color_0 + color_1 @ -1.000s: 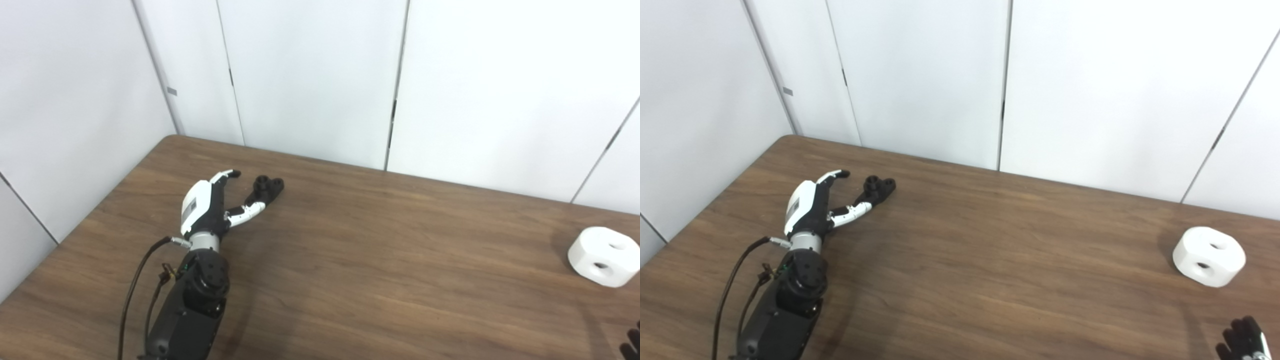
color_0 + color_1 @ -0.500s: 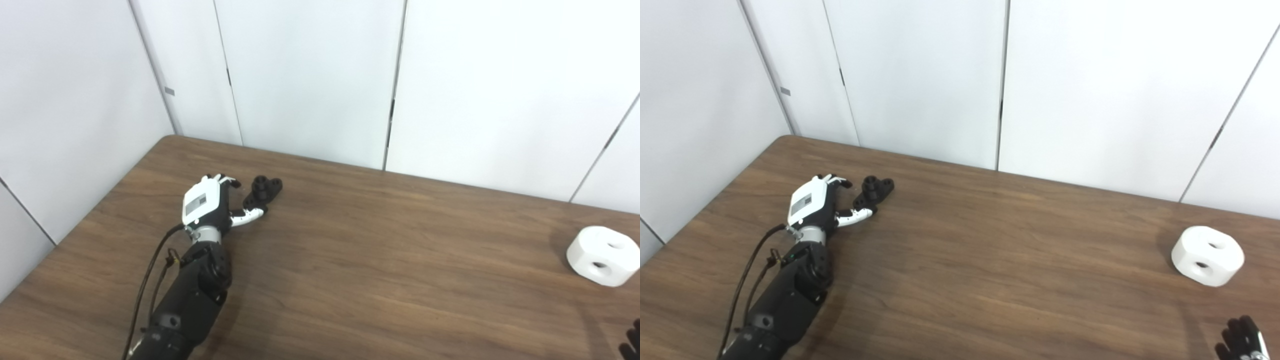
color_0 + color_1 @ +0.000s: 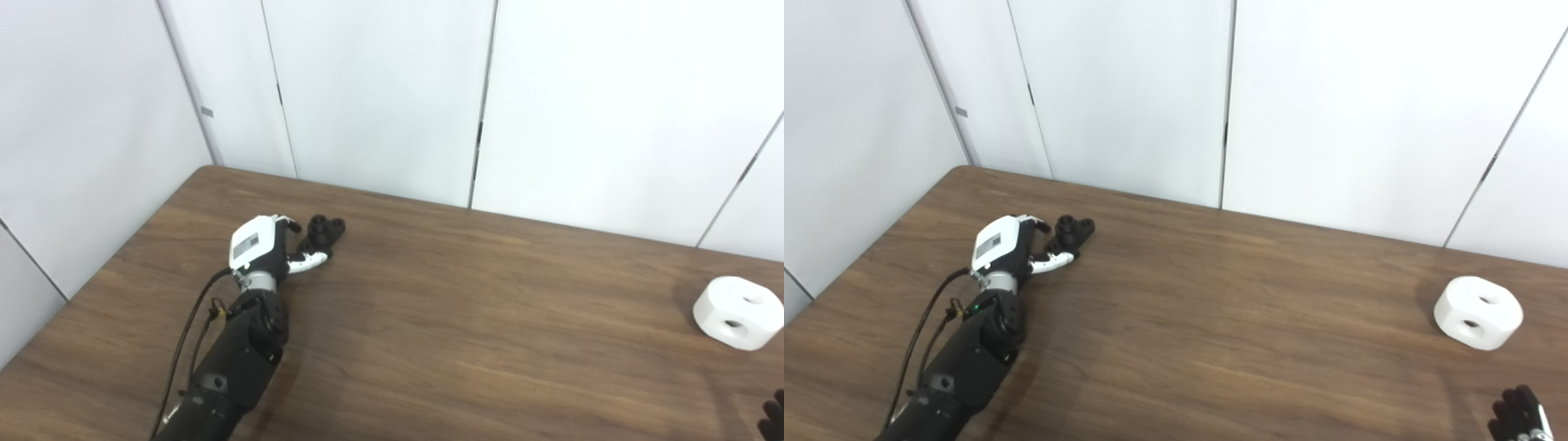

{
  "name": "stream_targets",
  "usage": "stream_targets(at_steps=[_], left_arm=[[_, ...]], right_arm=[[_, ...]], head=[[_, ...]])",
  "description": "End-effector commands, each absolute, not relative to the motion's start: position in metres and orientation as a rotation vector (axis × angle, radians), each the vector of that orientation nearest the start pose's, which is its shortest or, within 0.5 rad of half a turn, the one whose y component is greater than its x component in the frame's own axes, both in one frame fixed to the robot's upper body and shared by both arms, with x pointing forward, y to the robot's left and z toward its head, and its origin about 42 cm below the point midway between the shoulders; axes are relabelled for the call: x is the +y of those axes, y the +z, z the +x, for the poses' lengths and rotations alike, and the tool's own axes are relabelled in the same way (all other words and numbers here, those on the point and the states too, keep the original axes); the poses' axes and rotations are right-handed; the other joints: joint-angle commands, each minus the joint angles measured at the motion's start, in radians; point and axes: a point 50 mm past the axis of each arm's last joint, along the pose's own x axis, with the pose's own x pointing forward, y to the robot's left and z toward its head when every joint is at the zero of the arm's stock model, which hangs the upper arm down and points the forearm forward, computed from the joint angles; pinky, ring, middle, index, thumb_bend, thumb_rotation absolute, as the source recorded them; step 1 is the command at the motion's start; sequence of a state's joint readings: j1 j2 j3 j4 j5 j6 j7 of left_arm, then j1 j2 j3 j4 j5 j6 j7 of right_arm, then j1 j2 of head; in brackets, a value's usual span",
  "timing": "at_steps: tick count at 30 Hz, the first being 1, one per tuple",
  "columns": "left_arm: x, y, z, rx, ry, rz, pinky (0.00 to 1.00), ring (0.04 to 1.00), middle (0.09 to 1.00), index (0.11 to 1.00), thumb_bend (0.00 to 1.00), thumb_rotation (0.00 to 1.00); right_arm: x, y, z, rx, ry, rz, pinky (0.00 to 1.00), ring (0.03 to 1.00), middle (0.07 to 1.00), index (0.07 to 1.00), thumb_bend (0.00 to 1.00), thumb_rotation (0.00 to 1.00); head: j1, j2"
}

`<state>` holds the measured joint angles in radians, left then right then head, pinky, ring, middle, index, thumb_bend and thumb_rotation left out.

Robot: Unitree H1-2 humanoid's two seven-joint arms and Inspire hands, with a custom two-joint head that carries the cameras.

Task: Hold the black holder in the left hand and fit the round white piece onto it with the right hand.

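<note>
The black holder [image 3: 323, 231] lies on the brown table [image 3: 465, 306] at the far left. My left hand [image 3: 264, 246] is right beside it, back of the hand up, fingers apart; its thumb reaches along the holder's near side and the other fingers curl toward its left. The hand holds nothing. The round white piece [image 3: 737, 312], with two holes, rests on the table at the far right. Only the dark fingertips of my right hand [image 3: 1519, 419] show at the bottom right corner, well short of the white piece.
White wall panels [image 3: 380, 92] stand close behind the table's far edge. The table's left edge runs diagonally just left of my left arm [image 3: 236, 361], whose black cable hangs along it.
My left hand has turned palm down and moved forward toward the black holder, its fingers now closer around it. The holder, the white piece and my right hand have stayed put.
</note>
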<state>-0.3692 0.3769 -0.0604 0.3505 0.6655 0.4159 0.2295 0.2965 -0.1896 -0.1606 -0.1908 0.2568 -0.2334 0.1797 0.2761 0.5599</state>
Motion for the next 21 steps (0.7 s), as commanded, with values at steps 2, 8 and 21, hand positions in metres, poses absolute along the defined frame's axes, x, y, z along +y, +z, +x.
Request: stream_targets(at_steps=[2, 8, 21], left_arm=[[0.352, 0.170, 0.414, 0.131, 0.446, 1.083, 1.00, 0.959, 0.874, 0.672, 0.85, 0.39], [0.351, 0.168, 0.417, 0.110, 0.441, 1.085, 1.00, 0.960, 0.866, 0.621, 0.83, 0.35], [0.357, 0.158, 0.417, 0.036, 0.470, 1.069, 1.00, 0.939, 0.829, 0.497, 0.56, 0.09]], right_arm=[[-0.309, 0.094, 0.167, -0.094, -0.043, 0.016, 1.00, 0.985, 0.981, 0.967, 0.57, 0.92], [-0.308, 0.094, 0.166, -0.091, -0.043, 0.022, 1.00, 0.996, 0.981, 0.964, 0.56, 0.91], [-0.309, 0.093, 0.167, -0.095, -0.045, 0.029, 1.00, 0.985, 0.978, 0.967, 0.54, 0.90]], head=[[0.000, 0.001], [-0.003, 0.003], [-0.002, 0.007]])
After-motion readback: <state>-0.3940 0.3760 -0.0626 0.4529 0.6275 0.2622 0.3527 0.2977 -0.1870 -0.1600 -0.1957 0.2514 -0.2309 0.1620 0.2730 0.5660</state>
